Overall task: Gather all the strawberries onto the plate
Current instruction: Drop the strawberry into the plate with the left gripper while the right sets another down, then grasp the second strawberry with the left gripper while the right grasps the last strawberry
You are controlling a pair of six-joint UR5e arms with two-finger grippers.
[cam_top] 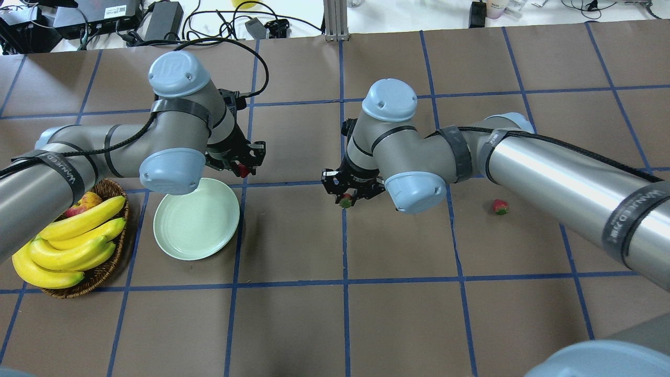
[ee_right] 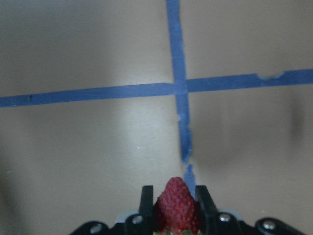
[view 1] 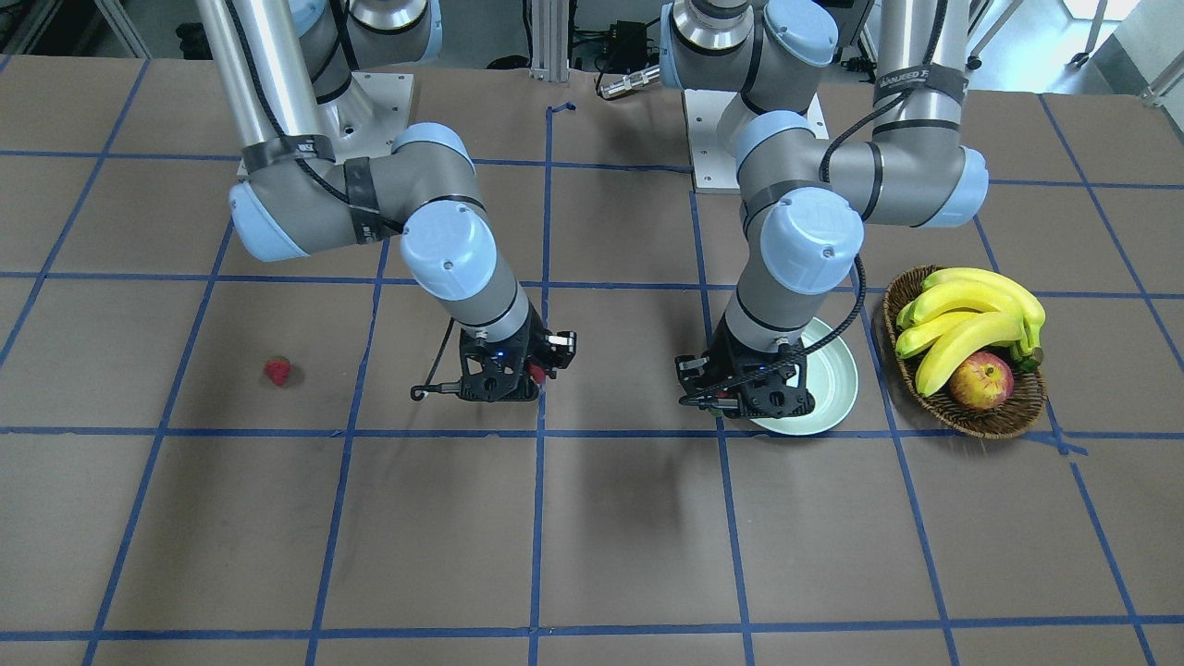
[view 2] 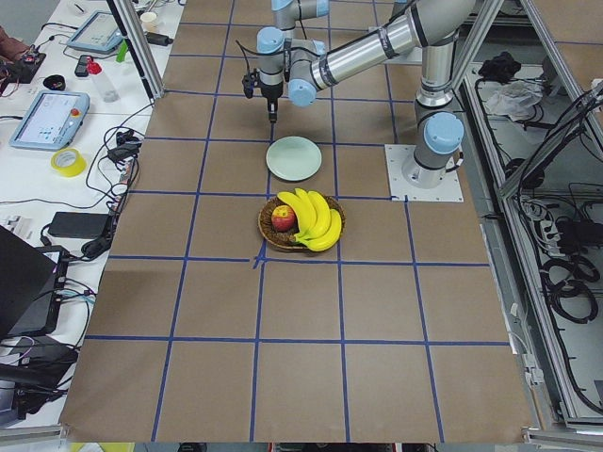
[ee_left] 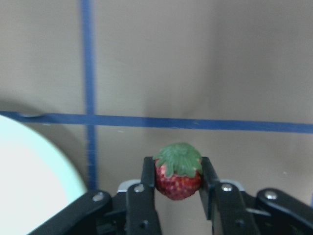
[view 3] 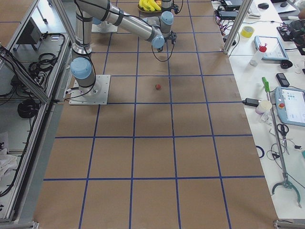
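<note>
- First strawberry [ee_left: 178, 169]: pinched by its flanks, green cap outward, in left gripper [ee_left: 178, 183]; fingers clamped on the fruit, presumably for carrying and dropping.
- Hangs just beside the mint plate [cam_top: 196, 220], off its far rim, seemingly not yet over the dish; nothing on plate.
- Second strawberry [ee_right: 177, 203]: gripped the same way, red tip outward, in right gripper [cam_top: 346, 200], closed on it; above a blue tape line near table centre, well apart from plate.
- Third strawberry [cam_top: 500, 207]: loose on brown paper on the right arm's side, apart from both grippers.
- Wicker basket [view 1: 994, 424] with bananas [cam_top: 73, 235] and apple [view 1: 980, 381] just beside plate; no part in task.
- Likely next: short shift of left gripper over plate, then release.
</note>
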